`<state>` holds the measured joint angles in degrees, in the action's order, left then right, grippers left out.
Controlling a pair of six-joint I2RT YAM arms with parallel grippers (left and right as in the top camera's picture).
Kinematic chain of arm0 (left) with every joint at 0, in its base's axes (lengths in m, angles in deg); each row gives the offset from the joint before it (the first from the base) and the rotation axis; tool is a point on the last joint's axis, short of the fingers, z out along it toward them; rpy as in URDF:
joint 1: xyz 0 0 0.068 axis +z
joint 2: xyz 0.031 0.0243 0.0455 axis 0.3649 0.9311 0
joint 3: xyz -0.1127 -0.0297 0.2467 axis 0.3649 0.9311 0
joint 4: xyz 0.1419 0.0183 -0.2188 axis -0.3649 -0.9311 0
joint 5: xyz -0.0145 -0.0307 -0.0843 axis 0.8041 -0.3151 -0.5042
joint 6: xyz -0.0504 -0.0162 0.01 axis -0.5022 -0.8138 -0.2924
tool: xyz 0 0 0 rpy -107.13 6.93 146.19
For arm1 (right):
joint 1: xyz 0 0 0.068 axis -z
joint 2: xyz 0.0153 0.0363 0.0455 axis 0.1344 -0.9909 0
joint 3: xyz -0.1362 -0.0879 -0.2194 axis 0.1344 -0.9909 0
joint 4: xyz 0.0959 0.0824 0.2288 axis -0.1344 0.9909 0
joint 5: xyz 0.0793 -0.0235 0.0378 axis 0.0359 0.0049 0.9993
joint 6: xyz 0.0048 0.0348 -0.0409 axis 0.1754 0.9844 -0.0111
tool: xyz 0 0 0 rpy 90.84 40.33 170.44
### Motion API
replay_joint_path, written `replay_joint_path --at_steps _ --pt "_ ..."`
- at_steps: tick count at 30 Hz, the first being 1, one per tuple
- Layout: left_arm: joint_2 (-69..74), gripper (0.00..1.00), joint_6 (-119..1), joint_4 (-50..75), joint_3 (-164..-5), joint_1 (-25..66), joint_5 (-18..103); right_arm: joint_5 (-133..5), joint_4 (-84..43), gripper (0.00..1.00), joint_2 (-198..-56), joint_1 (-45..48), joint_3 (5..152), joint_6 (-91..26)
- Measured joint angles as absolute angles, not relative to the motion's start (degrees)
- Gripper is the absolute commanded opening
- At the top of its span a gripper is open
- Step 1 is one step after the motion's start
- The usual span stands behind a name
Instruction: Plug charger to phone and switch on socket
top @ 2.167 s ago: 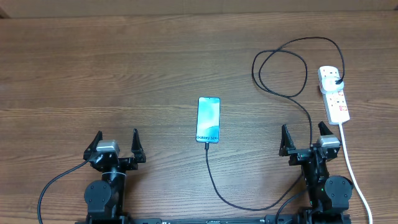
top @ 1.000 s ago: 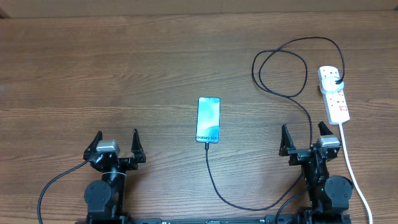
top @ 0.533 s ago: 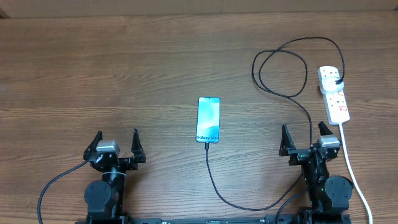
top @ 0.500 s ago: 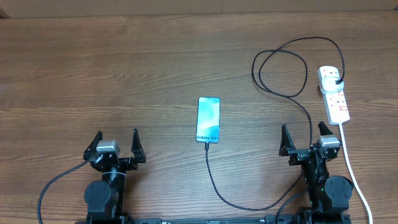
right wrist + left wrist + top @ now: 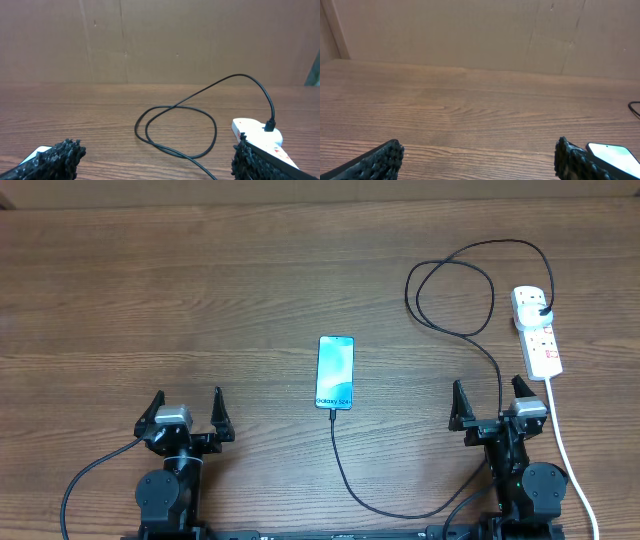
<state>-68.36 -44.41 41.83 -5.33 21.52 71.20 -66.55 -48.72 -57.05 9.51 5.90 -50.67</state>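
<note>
The phone (image 5: 335, 372) lies flat at the table's centre, its light-blue screen lit. The charger cable (image 5: 345, 470) joins the phone's near edge, runs toward the front, curves right, then loops at the back right (image 5: 455, 290) to its black plug (image 5: 541, 307) in the white socket strip (image 5: 536, 332). My left gripper (image 5: 187, 416) is open and empty near the front left, away from the phone. My right gripper (image 5: 490, 404) is open and empty near the front right, with the cable lying on the table below it. The right wrist view shows the cable loop (image 5: 175, 125) and the socket (image 5: 260, 137); the left wrist view shows a corner of the phone (image 5: 615, 154).
The socket's thick white cord (image 5: 565, 445) runs from the strip down the right side toward the front edge, beside my right arm. A brown cardboard wall (image 5: 470, 30) stands behind the far edge of the wooden table (image 5: 150, 300).
</note>
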Motion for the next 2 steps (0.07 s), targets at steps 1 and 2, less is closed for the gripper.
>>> replay_joint_path --at_steps 1,2 --pt "-68.4 1.0 -44.4 41.8 -5.3 21.5 71.2 -66.6 -48.7 1.0 -57.1 9.5 5.9 -50.7" --pt "-68.4 1.0 -44.4 41.8 -5.3 21.5 71.2 -66.6 -48.7 1.0 -57.1 9.5 5.9 -50.7"
